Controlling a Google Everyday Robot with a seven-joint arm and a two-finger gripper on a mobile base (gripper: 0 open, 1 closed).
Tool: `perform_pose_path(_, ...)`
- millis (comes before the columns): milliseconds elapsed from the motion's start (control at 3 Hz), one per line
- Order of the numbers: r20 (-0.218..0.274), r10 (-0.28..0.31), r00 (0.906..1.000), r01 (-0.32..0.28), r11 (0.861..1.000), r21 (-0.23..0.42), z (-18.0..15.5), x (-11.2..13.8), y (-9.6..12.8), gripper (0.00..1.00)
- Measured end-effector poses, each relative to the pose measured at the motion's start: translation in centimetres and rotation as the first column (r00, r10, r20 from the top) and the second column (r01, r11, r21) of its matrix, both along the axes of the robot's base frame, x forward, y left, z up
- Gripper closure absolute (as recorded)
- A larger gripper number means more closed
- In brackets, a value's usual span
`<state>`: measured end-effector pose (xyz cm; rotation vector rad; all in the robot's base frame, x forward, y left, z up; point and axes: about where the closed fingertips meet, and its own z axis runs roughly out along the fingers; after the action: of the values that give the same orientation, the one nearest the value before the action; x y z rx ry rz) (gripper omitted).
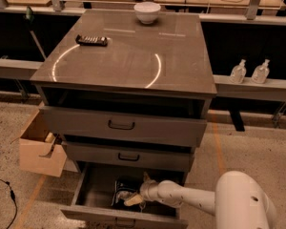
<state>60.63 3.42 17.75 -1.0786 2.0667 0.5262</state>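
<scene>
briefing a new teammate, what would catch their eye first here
First, the white arm reaching into the open bottom drawer of the grey cabinet, with its gripper right beside a dark packet inside. After that, the white bowl at the back of the cabinet top and the dark remote-like bar near its left edge.

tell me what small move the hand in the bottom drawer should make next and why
Probably ease the hand a touch left, toward the dark packet. The hand is already low inside the open bottom drawer, right beside the packet, which is the thing nearest to it.
</scene>
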Motion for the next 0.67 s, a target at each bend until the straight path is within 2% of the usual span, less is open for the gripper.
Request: perform_pose_path(667, 0.007, -0.029, 0.9996, 0.029, 0.999, -0.031, -0.46, 1.58, -0.13, 0.00)
